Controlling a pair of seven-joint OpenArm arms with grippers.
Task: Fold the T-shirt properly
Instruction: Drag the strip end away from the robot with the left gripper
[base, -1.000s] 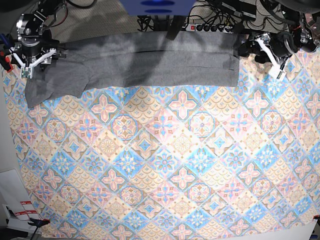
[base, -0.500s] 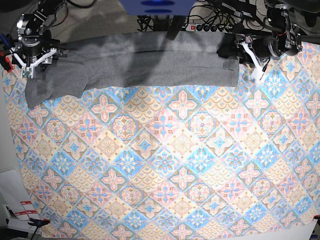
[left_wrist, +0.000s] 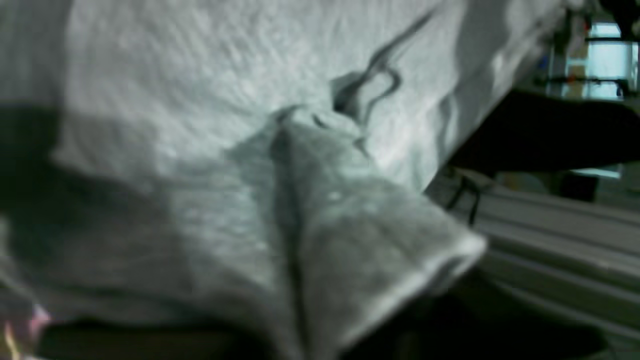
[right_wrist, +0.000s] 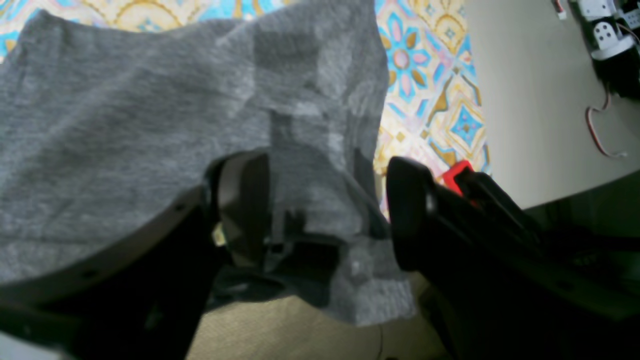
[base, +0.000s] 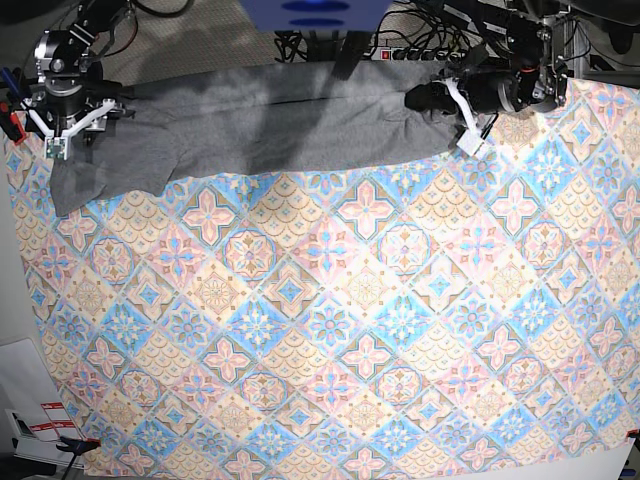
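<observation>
The grey T-shirt (base: 280, 125) lies stretched out as a long band along the far edge of the patterned cloth (base: 330, 320). My left gripper (base: 462, 115) is at the shirt's right end, where the fabric is bunched inward. In the left wrist view, blurred grey fabric (left_wrist: 280, 165) fills the frame and hides the fingers. My right gripper (base: 68, 125) is at the shirt's left end. In the right wrist view its two black fingers (right_wrist: 240, 200) stand wide apart astride the shirt's edge (right_wrist: 310, 150); the gripper (right_wrist: 325, 215) is open.
A power strip and cables (base: 420, 55) lie behind the shirt. A blue object (base: 315, 15) hangs over the top middle. Papers (base: 30, 410) lie off the cloth's lower left. A red clamp (base: 10, 125) sits by my right gripper.
My left arm has moved left from beyond the shirt onto its right end, and that end has shifted and bunched leftward. My right arm has barely moved.
</observation>
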